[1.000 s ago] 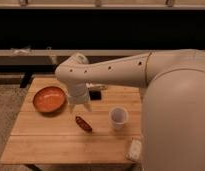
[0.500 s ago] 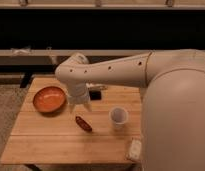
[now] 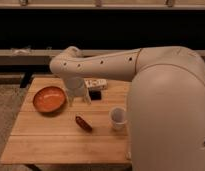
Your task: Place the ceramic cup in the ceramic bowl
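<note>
On the wooden surface (image 3: 51,140), listed left to right:

- Bowl (image 3: 46,100): orange-red, wide and shallow, empty, at the left end.
- Claw (image 3: 79,101): hangs from the white arm (image 3: 101,62) just right of the bowl, well above the surface. Its two fingers are spread apart with nothing between them.
- Dark block (image 3: 95,94): small, just right of the claw.
- Pale packet (image 3: 96,83): flat, behind the dark block at the far edge.
- Red oblong item (image 3: 83,123): lying nearer the front, between bowl and cup.
- Cup (image 3: 117,118): small, white, upright, right of centre, well apart from both bowl and claw.

Change over the last second: the arm and claw moved slightly left and back. Every item sits as it did, and the fingers keep the same spread.

Bearing on the task: pickup not begun. The claw is nearer the bowl than the cup, so it would likely need to travel right and forward, clearing the red oblong item, before closing on the cup.
</note>
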`<state>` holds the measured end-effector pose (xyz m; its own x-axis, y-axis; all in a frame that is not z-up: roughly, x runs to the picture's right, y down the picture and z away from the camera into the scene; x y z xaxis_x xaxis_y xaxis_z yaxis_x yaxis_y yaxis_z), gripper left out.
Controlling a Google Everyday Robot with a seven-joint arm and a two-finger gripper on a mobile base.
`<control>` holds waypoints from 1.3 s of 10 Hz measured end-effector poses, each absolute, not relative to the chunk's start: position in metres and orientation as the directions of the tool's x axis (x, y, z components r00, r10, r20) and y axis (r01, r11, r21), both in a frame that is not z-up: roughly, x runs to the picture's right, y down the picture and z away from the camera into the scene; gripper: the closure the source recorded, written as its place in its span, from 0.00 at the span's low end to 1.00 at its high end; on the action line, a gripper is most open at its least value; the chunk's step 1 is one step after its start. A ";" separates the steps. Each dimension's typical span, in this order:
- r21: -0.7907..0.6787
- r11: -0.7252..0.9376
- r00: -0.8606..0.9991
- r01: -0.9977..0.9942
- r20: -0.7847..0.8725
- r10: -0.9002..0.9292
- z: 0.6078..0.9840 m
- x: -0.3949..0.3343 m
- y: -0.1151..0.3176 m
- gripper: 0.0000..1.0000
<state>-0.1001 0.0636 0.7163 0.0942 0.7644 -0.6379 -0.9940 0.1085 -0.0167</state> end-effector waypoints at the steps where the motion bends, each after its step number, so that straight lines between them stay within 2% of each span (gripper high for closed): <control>1: -0.004 0.102 0.081 -0.995 -0.633 0.770 0.717 -0.093 0.059 0.35; 4: 0.073 0.042 -0.012 -0.996 -0.617 0.787 0.714 -0.032 0.052 0.35; 8: 0.180 -0.072 -0.167 -0.981 -0.597 0.785 0.719 0.047 0.068 0.35; 13: 0.229 -0.135 -0.252 -0.964 -0.621 0.742 0.748 0.067 0.098 0.35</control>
